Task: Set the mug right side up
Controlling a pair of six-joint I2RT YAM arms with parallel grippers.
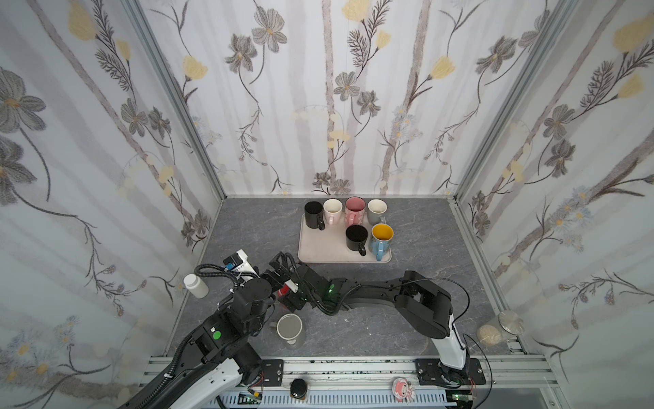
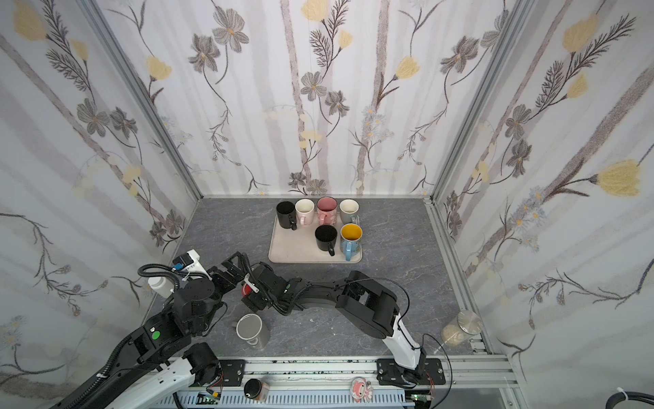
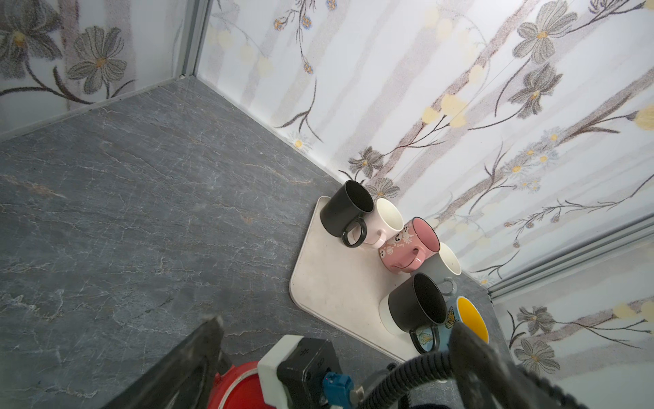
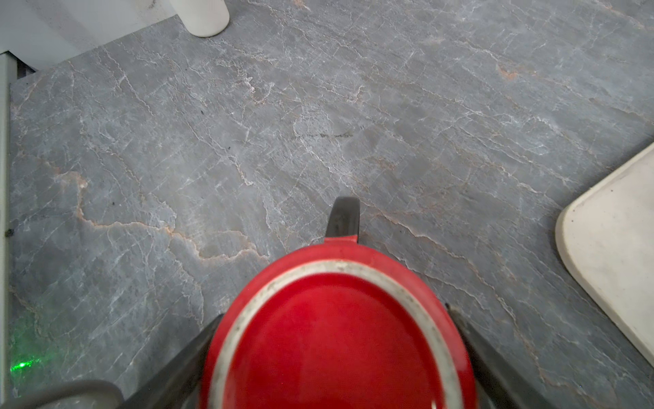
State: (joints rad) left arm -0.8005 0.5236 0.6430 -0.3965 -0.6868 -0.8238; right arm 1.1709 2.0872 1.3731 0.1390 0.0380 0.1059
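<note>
A red mug (image 4: 336, 340) stands upside down on the grey table, its base with a pale ring facing up and its dark handle (image 4: 343, 216) pointing away from the wrist. In both top views only a red sliver of the mug (image 1: 283, 292) (image 2: 245, 290) shows under the arms. My right gripper (image 4: 334, 315) straddles it, one finger (image 4: 191, 354) pressed against each side. My left gripper (image 3: 336, 325) (image 1: 279, 269) hovers open just above, its fingers (image 3: 198, 354) wide apart over the right wrist's camera and the mug (image 3: 244, 386).
A white tray (image 1: 318, 248) at the back middle holds several upright mugs. A grey mug (image 1: 290, 329) stands near the front edge by the left arm. A white bottle (image 1: 195, 286) is at the left wall and a lidded jar (image 1: 499, 327) at the right.
</note>
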